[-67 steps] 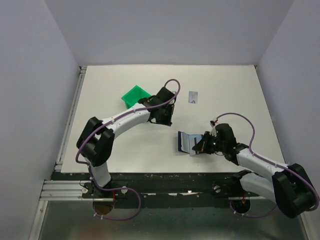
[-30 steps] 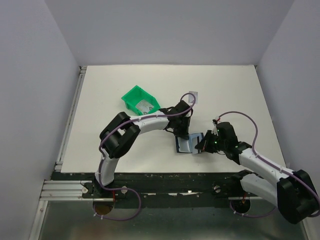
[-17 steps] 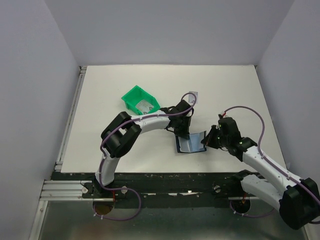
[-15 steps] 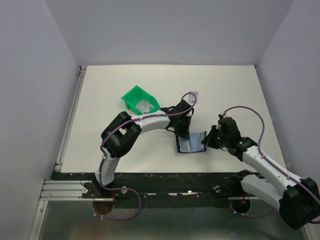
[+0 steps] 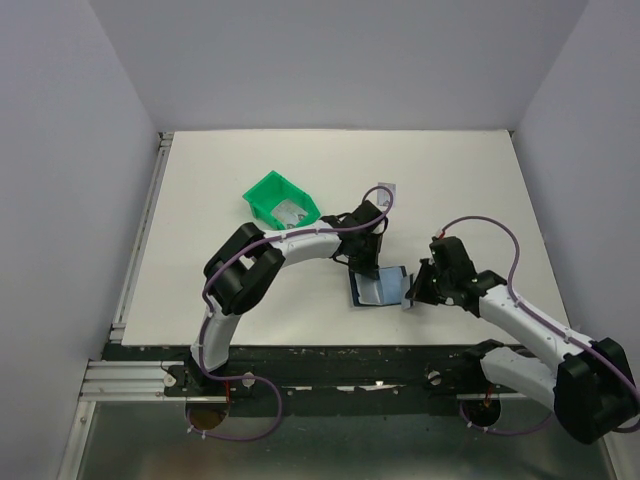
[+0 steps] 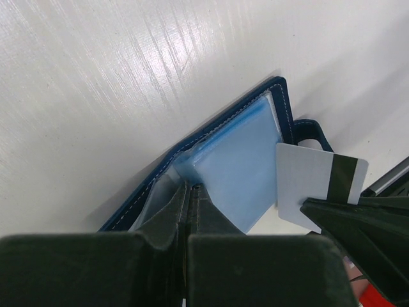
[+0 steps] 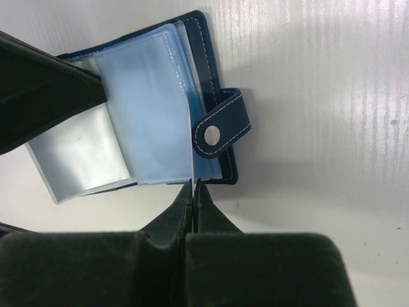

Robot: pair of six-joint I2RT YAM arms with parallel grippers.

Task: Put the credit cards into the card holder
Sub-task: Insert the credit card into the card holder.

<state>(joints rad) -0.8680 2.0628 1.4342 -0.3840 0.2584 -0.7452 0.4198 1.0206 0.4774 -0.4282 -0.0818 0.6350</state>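
1. Far left: a green bin [image 5: 262, 190] stands on the worktop [image 5: 200, 260]. A pale card [image 5: 291, 210] lies flat inside it.

2. My left gripper [image 6: 189, 192] reaches past the bin to the centre of the worktop. Its jaws are closed tight. They pinch the clear plastic sleeves at the middle of the far edge of the card holder [image 6: 223, 153].

3. Behind my left wrist, a second pale card [image 5: 385, 191] lies on the worktop, well apart from the holder. Part of it is hidden by the arm's cable.

4. The card holder lies open on the worktop between my two grippers, dark blue cover down. Its clear sleeves are fanned upward. The snap tab [image 7: 220, 131], with its light stud, projects from the right edge.

5. The striped card [image 6: 313, 185] stands on edge just beside the right edge of the holder. Its corner overlaps the sleeves in the left wrist view. It is not inside a sleeve.

6. My right gripper [image 7: 193, 190] is closed on the striped card. In the right wrist view the card shows edge-on as a thin line between the jaws.
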